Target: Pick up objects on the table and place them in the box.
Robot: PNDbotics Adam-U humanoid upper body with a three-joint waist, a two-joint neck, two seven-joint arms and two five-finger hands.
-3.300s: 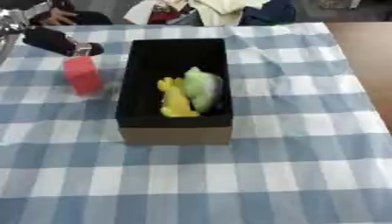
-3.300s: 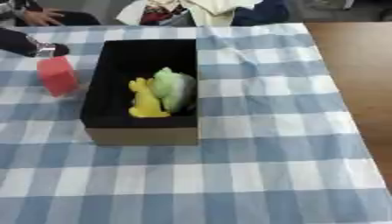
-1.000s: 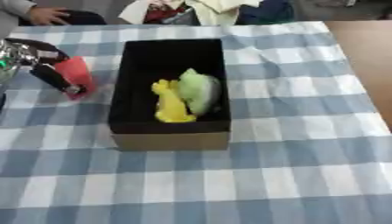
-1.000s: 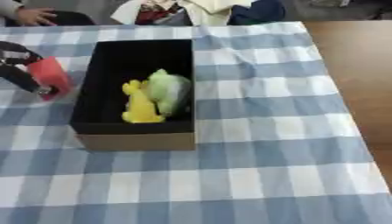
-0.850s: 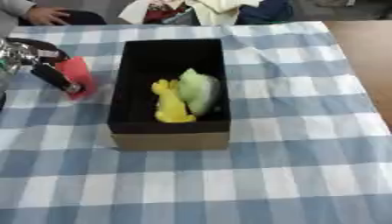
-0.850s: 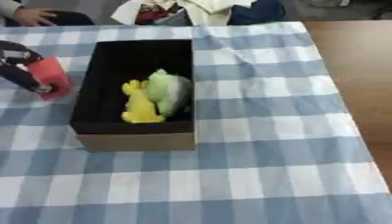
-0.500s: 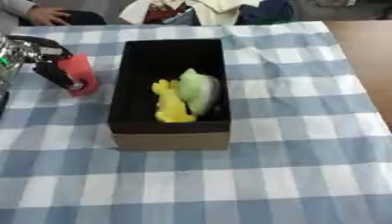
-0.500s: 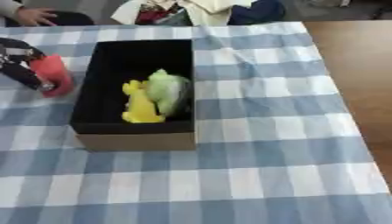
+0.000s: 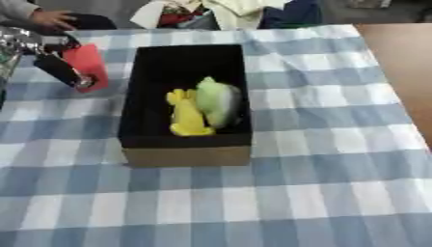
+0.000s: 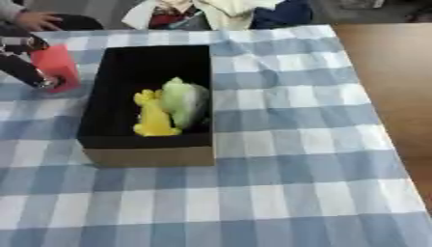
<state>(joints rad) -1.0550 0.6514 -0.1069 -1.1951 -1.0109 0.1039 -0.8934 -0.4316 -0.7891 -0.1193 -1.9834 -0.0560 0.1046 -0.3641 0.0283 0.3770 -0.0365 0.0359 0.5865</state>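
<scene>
From the left eye view, the left hand (image 9: 52,61) comes in at the upper left corner with its dark fingers curled round a red object (image 9: 88,67), which stands roughly upright, its long axis running top to bottom, tilted a little. It looks to be held just off or barely at the checked tabletop (image 9: 337,144); I cannot tell which. What matters for the coming move is that the box (image 9: 185,149) lies at about 3 o'clock from the hand, just beside the red object, its near wall almost touching it, and its own shape is nearly square. Inside the box sit a yellow toy (image 9: 187,116) and a green toy (image 9: 218,100), side by side toward the 6 o'clock end, so the 12 o'clock half of the box floor is bare; I would judge that the handy place to drop the red object, a short carry up and over the wall. In the right eye view the same left hand (image 10: 23,67) shows at the left edge, fingers wrapped on the red object (image 10: 57,65), the box (image 10: 148,155) again at 3 o'clock from it. The right hand shows in neither view, so the left arm is the only one near.
</scene>
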